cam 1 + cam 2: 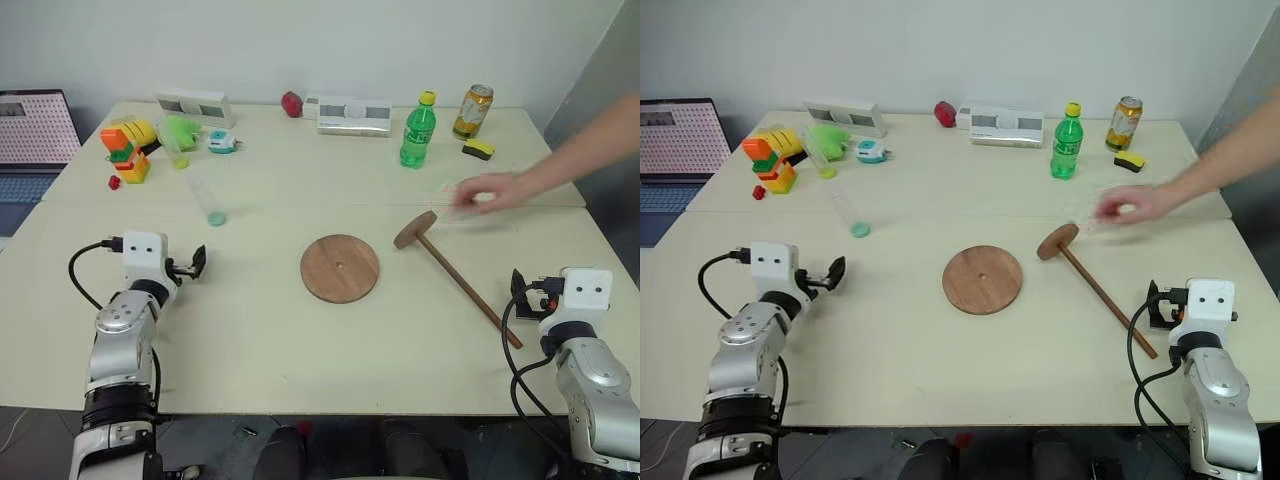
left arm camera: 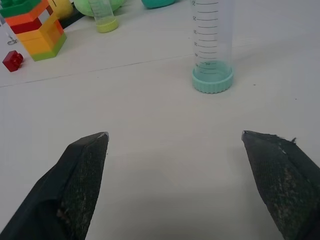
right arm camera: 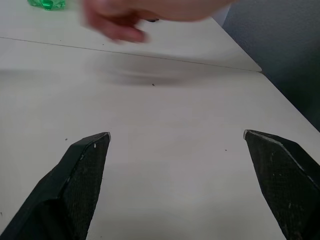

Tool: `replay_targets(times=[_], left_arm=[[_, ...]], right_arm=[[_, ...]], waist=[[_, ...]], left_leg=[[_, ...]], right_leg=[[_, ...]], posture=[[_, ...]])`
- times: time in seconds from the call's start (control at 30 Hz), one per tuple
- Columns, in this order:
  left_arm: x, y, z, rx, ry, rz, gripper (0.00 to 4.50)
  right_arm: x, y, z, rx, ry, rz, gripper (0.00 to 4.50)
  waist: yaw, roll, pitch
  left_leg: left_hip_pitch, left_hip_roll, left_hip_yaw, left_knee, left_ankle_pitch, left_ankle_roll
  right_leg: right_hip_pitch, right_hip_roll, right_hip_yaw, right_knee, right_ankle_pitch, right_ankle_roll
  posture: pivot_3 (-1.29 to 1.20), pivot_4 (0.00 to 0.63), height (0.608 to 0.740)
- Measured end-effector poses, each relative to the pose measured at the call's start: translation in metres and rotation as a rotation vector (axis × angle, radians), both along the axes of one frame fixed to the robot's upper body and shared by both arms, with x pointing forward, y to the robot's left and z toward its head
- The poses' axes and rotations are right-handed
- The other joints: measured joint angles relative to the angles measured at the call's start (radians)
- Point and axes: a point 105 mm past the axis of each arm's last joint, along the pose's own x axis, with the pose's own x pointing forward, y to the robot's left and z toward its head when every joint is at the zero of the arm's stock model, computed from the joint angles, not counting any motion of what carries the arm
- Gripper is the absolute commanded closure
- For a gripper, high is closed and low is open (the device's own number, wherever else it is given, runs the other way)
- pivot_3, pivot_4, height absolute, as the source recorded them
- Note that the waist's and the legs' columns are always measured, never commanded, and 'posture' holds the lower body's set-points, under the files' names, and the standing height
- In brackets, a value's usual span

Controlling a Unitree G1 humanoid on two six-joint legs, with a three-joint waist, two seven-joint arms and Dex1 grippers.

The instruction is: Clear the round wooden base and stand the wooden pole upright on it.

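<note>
I've got both arms forward and low over the surface (image 1: pixel 250 350), left tool (image 2: pixel 175 145) and right tool (image 3: pixel 176 142) gaping wide, gripping nothing.

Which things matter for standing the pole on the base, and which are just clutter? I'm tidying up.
For the job:
round wooden base
wooden pole

Lying about:
clear tube
green bottle
can
toy blocks

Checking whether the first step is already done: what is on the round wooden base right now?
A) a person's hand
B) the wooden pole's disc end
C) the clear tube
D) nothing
D: the round wooden base is bare, with the wooden pole lying flat on the table beside it, not touching.
</note>
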Motion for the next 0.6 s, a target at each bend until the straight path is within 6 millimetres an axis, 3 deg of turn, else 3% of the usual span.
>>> replay_targets(times=[0.17,0.3,0.4,0.53,0.6], left_arm=[[0.0,0.0,-0.001,-0.011,0.007,-0.009,0.04],[-0.007,-0.011,0.001,-0.031,0.052,-0.144,0.04],[-0.016,-0.045,0.018,-0.016,0.114,-0.42,0.04],[-0.033,-0.1,0.069,0.036,0.146,-0.813,0.04],[-0.044,-0.127,0.086,0.059,0.149,-0.97,0.04]], right_arm=[[0.0,-0.001,0.002,-0.013,0.001,0.007,0.0],[0.005,-0.003,0.013,-0.055,0.008,0.052,0.0],[0.014,-0.001,0.026,-0.083,0.094,0.18,0.0],[0.021,0.017,0.058,-0.146,0.269,0.452,0.0],[0.022,0.031,0.062,-0.117,0.351,0.559,0.0]], waist=[[0.0,0.0,0.0],[-0.002,0.0,0.0],[-0.002,0.001,0.001],[-0.002,0.001,0.001],[-0.002,0.001,0.001]], left_leg=[[0.0,0.0,0.0,0.0,0.0,0.0],[0.0,0.0,0.0,0.0,0.0,0.0],[-0.001,0.0,0.0,0.001,0.0,0.0],[0.0,0.0,-0.001,0.0,0.0,0.001],[0.001,0.0,-0.001,0.0,0.0,0.002]], right_leg=[[0.0,0.0,0.0,0.0,0.0,0.0],[0.0,0.0,0.0,0.0,0.0,0.0],[0.0,0.0,0.0,0.001,0.0,0.0],[0.002,0.0,-0.001,-0.001,0.0,0.0],[0.003,0.001,-0.001,-0.003,0.0,0.0]], posture=[[0.0,0.15,0.74],[0.0,0.15,0.74],[0.0,0.15,0.74],[0.0,0.15,0.74],[0.0,0.15,0.74]])
